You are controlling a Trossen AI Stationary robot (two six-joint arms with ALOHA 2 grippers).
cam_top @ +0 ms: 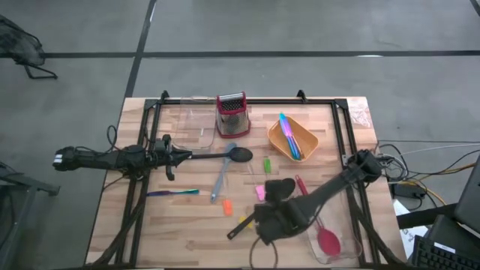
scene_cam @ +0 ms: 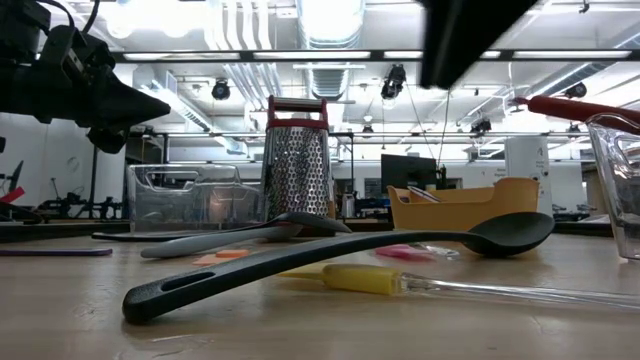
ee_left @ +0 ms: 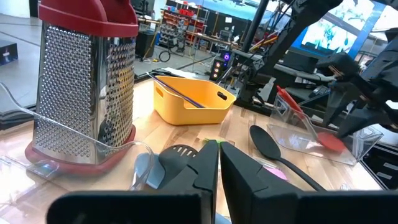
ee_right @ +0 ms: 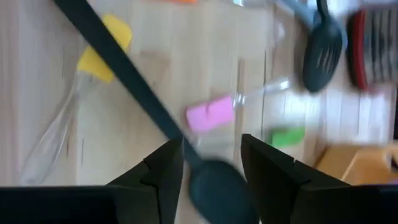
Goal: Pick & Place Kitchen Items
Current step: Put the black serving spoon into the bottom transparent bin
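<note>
A long black spoon (ee_right: 124, 74) lies flat on the table, its handle end (cam_top: 235, 231) toward the near edge. My right gripper (ee_right: 211, 146) hangs open above its neck and bowl (ee_right: 217, 193), one finger on each side, touching nothing. Beside the spoon lie a yellow piece (cam_top: 244, 220), a pink piece (cam_top: 260, 193), a green piece (cam_top: 266, 165) and an orange piece (cam_top: 227, 208). A black slotted spoon (cam_top: 238, 154), a grey spoon (cam_top: 220, 181) and a blue-purple utensil (cam_top: 172, 193) lie mid-table. My left gripper (cam_top: 184, 156) waits shut at the left, level above the table.
A red-topped steel grater (cam_top: 232, 114) stands at the far edge. To its right, an orange tray (cam_top: 279, 146) holds slim utensils. One clear bin (cam_top: 187, 120) sits at the far left. Another clear bin (cam_top: 352, 251), at the near right, holds a red spoon (cam_top: 328, 240).
</note>
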